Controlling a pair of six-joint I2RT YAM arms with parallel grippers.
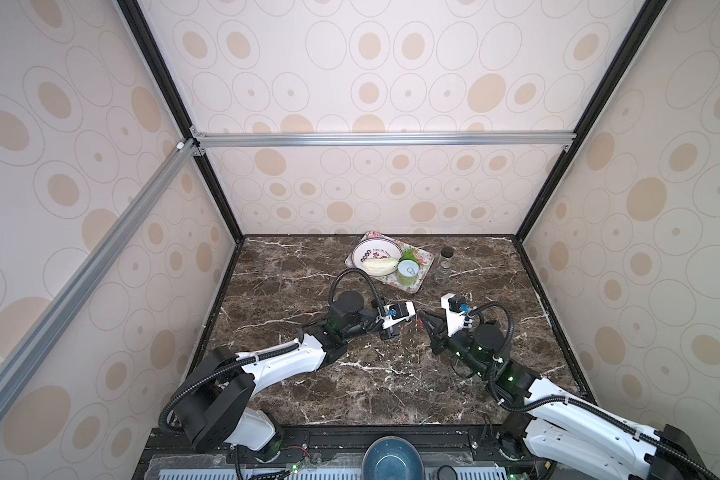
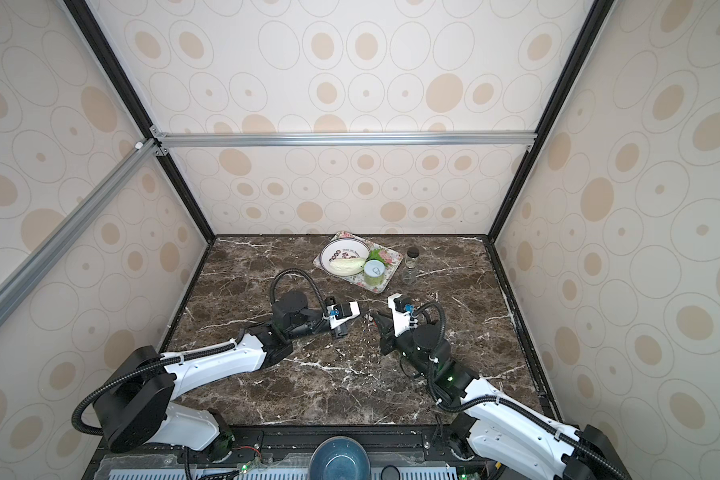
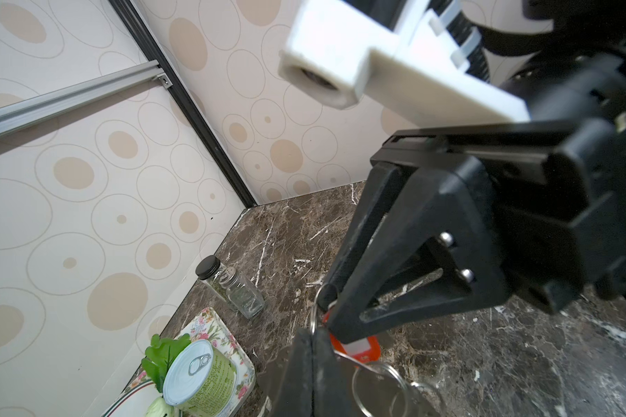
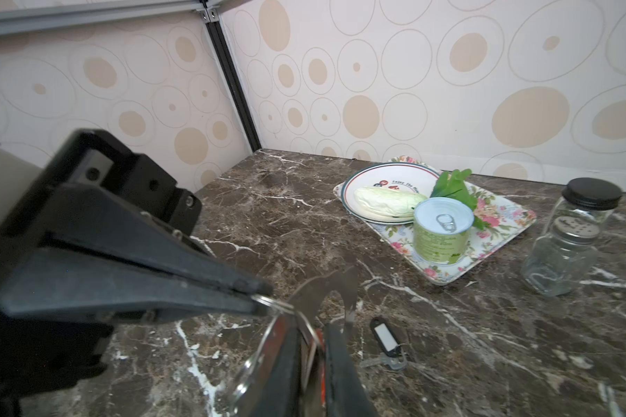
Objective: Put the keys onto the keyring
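Note:
In the middle of the table my two grippers meet tip to tip. My left gripper (image 3: 313,334) is shut on a thin wire loop of the keyring (image 4: 324,289), whose flat grey metal hangs between the two arms. Edge-on between the fingers of my right gripper (image 4: 313,335) sits the red-tagged key (image 3: 364,348), with only a narrow gap showing there. In both top views the left gripper (image 1: 410,319) and right gripper (image 1: 424,323) almost touch. The black-tagged key (image 4: 385,337) with its white label lies flat on the marble just beyond them.
A floral tray (image 1: 425,262) at the back holds a white plate (image 1: 366,249), a cabbage piece (image 1: 379,267), green leaves and a green can (image 1: 408,272). Two glass spice jars (image 1: 444,266) stand to its right. A blue bowl (image 1: 393,459) sits at the front edge.

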